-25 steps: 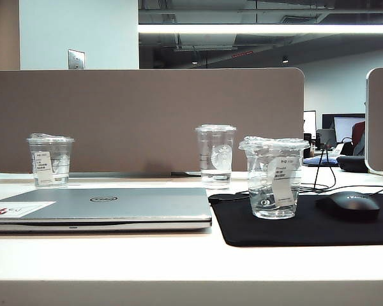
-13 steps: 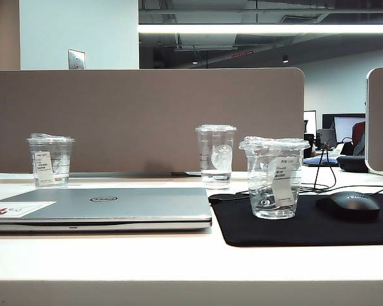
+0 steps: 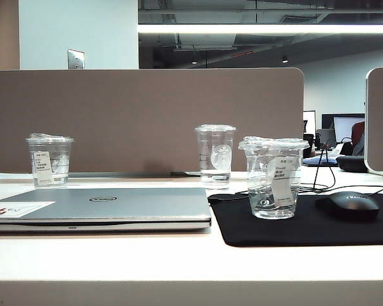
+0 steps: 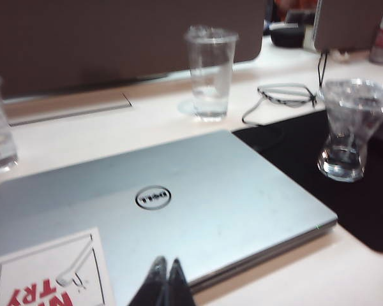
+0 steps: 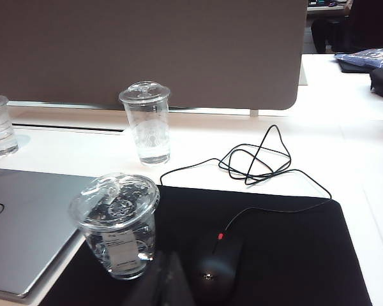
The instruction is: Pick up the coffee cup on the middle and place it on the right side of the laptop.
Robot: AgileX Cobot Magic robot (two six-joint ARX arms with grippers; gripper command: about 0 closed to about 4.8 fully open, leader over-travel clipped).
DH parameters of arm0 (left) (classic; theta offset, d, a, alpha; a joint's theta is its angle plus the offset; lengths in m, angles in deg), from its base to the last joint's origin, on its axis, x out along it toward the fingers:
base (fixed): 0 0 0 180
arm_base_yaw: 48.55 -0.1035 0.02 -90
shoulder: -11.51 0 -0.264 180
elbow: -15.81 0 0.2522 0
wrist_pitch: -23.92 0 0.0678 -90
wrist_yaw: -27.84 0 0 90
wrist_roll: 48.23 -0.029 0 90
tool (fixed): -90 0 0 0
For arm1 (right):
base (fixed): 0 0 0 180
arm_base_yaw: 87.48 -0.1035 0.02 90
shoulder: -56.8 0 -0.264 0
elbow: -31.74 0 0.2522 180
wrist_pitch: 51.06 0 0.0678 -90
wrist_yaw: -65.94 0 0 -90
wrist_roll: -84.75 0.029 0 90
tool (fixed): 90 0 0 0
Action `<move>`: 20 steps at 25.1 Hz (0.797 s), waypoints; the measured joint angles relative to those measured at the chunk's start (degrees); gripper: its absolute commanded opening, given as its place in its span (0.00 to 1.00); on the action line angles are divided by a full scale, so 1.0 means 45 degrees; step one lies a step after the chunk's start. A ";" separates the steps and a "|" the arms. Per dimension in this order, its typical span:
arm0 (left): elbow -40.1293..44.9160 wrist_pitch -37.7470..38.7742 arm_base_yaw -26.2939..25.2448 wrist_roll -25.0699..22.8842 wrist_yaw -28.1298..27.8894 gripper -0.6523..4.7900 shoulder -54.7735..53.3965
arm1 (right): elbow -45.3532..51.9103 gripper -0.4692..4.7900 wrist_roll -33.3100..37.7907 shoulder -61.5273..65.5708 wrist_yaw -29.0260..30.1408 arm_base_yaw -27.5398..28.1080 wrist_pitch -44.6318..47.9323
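Both grippers — left gripper (image 4: pixel 165 280) over the laptop (image 3: pixel 108 207), right gripper (image 5: pixel 166 277) beside the coffee cup (image 3: pixel 273 178) — are sitting clenched, empty; cup delivered on the mat.

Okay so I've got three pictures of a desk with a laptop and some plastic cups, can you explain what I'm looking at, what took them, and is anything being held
This is a two-armed robot at a desk. One picture comes from a fixed camera facing the desk; no arm shows in it. The other two come from cameras on the robot's wrists.

On the white desk lies a closed silver laptop. Right of it, a black mat carries a short lidded coffee cup with a white label, and a black mouse with a looping cable. Behind stand a taller cup near the grey divider, and another short cup far left.

The left gripper is the dark closed tip above the laptop's near edge. The right gripper, also shut, hangs beside the coffee cup and the mouse. Neither holds anything.
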 measured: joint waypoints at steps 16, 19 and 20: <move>0.0000 -0.0053 -0.3585 -0.1472 0.0758 0.11 -0.0005 | 0.3395 0.08 -0.0019 -0.0005 0.0466 0.0000 0.3473; 0.0000 -0.0063 -0.5974 -0.1088 0.1987 0.11 -0.0005 | 0.4099 0.08 -0.0019 -0.0005 0.0457 0.0000 0.4070; 0.0000 -0.0068 -0.6470 -0.0918 0.2254 0.11 -0.0005 | 0.4265 0.08 -0.0024 -0.0005 0.0442 0.0000 0.4104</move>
